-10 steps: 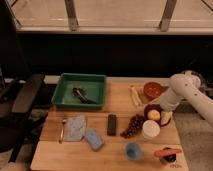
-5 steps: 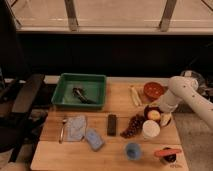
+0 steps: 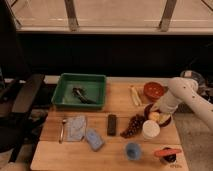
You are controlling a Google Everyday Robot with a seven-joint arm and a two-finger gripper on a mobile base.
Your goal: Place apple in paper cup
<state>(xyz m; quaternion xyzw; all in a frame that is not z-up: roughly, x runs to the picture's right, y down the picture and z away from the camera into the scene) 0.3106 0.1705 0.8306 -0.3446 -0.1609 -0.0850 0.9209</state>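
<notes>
Yellowish apple (image 3: 159, 118) lies directly under the gripper (image 3: 155, 110), whose grip I cannot tell; paper cup (image 3: 150, 129) stands just beside it, towards the camera.

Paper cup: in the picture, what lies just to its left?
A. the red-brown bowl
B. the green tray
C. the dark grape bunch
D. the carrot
C: the grape bunch lies right beside the paper cup on its left; the gripper is at the apple, just behind the cup.
</notes>
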